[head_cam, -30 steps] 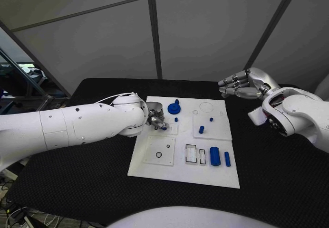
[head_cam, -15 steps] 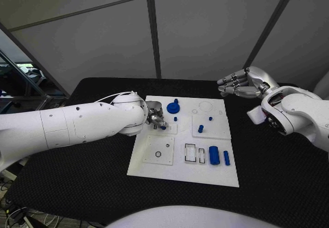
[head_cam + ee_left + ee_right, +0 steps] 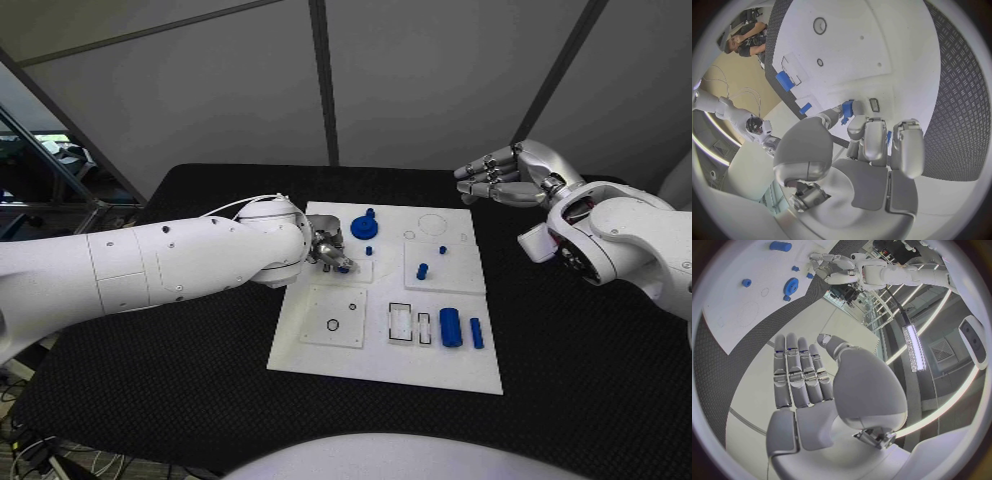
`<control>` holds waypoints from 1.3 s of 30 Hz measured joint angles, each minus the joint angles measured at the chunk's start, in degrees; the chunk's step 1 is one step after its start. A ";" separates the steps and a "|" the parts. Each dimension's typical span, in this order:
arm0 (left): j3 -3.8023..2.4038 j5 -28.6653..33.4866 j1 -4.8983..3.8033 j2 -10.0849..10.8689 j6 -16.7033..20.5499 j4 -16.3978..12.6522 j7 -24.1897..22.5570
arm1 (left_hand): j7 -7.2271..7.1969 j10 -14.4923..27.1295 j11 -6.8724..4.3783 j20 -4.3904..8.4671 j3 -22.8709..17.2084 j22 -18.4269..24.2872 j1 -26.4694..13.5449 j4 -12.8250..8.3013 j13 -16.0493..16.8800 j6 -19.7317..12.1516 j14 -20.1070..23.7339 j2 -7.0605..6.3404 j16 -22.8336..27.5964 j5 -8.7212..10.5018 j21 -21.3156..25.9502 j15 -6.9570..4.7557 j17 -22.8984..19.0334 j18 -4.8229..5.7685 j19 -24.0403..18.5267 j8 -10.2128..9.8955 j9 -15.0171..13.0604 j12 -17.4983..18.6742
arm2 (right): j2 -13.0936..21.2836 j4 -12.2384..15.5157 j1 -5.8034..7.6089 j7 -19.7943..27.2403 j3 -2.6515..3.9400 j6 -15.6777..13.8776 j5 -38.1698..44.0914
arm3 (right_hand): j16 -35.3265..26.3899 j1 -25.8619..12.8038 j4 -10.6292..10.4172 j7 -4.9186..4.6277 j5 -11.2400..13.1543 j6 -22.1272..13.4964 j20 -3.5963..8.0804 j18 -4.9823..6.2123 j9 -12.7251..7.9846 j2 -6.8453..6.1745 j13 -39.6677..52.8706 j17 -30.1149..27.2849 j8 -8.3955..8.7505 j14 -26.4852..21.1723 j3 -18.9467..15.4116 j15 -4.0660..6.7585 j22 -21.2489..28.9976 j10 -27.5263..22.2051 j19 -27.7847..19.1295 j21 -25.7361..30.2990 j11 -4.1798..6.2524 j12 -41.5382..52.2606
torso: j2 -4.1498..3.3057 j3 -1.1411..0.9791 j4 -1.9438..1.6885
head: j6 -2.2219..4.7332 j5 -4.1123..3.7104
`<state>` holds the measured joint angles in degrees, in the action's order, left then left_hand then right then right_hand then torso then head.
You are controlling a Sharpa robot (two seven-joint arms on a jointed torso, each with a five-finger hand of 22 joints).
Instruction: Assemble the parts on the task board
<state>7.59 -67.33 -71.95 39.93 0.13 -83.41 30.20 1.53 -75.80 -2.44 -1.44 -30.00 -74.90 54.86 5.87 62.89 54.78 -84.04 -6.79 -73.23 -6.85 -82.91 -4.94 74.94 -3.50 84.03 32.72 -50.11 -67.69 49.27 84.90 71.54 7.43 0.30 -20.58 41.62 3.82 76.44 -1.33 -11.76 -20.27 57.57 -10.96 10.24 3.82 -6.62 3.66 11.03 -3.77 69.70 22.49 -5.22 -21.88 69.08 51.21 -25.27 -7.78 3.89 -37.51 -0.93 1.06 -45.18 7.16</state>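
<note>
The white task board (image 3: pixel 378 360) lies in the middle of the table. My left hand (image 3: pixel 326 250) hovers over the board's upper left corner and pinches a small blue part (image 3: pixel 846 111) between thumb and a finger. Just beyond it stands a blue gear (image 3: pixel 366 227). Small blue pegs (image 3: pixel 423 270) stand in the upper right plate. A blue cylinder (image 3: pixel 451 328) and a thin blue bar (image 3: pixel 476 333) lie beside two empty slots (image 3: pixel 402 322). My right hand (image 3: pixel 505 174) hangs raised past the board's far right corner, its fingers (image 3: pixel 798 375) straight and holding nothing.
A small black ring (image 3: pixel 335 325) sits on the lower left plate and a round outline (image 3: pixel 431 224) marks the board just beyond the upper right one. The black table (image 3: pixel 173 380) extends on both sides of the board. Grey wall panels stand behind the table.
</note>
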 measured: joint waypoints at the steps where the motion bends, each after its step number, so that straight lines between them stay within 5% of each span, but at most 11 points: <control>1: 0.00 0.02 0.00 -0.02 -0.02 0.01 0.00 | 0.00 0.00 0.00 0.00 0.42 0.00 -0.03 0.05 0.07 0.00 0.00 -0.03 0.00 0.00 0.00 0.00 0.00 0.00 0.00 0.00 -0.05 -0.15 | 0.00 0.06 0.00 0.01 0.00 0.00 -0.04 | 0.00 0.00 -0.04 0.00 -0.01 0.00 0.00 0.00 0.00 0.00 0.00 -0.06 0.00 0.00 0.04 0.00 0.00 0.00 0.00 0.00 0.00 0.00 | 0.00 -0.01 0.00 | -0.01 0.00; 12: 0.01 0.20 0.01 -0.30 -0.25 0.27 0.02 | 0.00 0.00 0.00 0.00 2.13 0.00 -0.36 0.70 0.43 0.41 0.00 0.10 0.00 0.00 -0.22 0.01 0.00 0.01 0.00 0.00 -0.19 -0.44 | 0.02 0.12 0.00 0.12 0.00 -0.01 -0.54 | 0.00 0.00 -0.16 -0.20 -0.26 -0.20 0.00 0.00 0.00 0.00 0.00 -0.18 0.00 0.00 0.16 0.00 0.17 -0.20 0.00 0.23 -0.21 0.00 | 0.04 -0.01 -0.02 | -0.06 -0.01; 26: -0.09 0.72 0.04 -0.40 0.60 0.82 0.02 | 0.01 0.01 0.00 0.00 10.20 -0.04 -2.16 4.27 0.43 0.41 0.00 0.24 0.00 0.00 -0.70 0.01 -0.01 0.00 0.00 -0.24 -0.50 -0.58 | 0.15 -0.09 0.00 0.36 0.00 0.00 -0.88 | 0.00 -0.30 -0.16 -0.21 -0.53 -0.61 -0.02 0.00 0.00 -0.31 0.01 -0.63 0.00 -0.72 0.16 -0.30 0.77 -1.05 -0.02 1.04 -0.39 0.00 | 0.00 0.04 -0.02 | 0.17 -0.46; 39: -3.07 0.94 0.05 -0.08 0.79 0.25 0.05 | 0.01 0.01 0.01 0.42 14.05 -0.03 -1.90 5.49 0.65 0.40 0.00 0.50 0.00 0.00 -1.11 0.02 -0.01 -0.02 0.00 -0.24 -0.75 -0.99 | 0.07 -0.47 0.00 0.42 -0.01 0.00 -0.98 | 0.00 -0.30 -0.16 -0.42 -0.53 -0.81 -0.40 0.00 0.00 -0.31 0.01 -0.82 0.00 -0.92 0.16 -0.51 1.05 -1.33 -0.01 1.58 -0.50 0.00 | -0.02 0.03 -0.04 | 0.04 -0.45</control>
<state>4.52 -66.39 -71.90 39.85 0.92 -83.16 30.25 1.53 -75.79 -2.43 -1.02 -15.95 -74.94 52.97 11.36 63.54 55.19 -84.04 -6.29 -73.22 -6.85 -84.02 -4.92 74.93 -3.52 84.02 32.48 -50.86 -68.67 49.34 84.43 71.54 7.85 0.29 -20.58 40.64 3.82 76.14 -1.49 -12.18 -20.80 56.76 -11.36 10.24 3.82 -6.92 3.67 10.21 -3.77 68.77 22.65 -5.73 -20.82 67.76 51.20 -23.69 -8.28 3.89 -37.53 -0.90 1.02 -45.14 6.71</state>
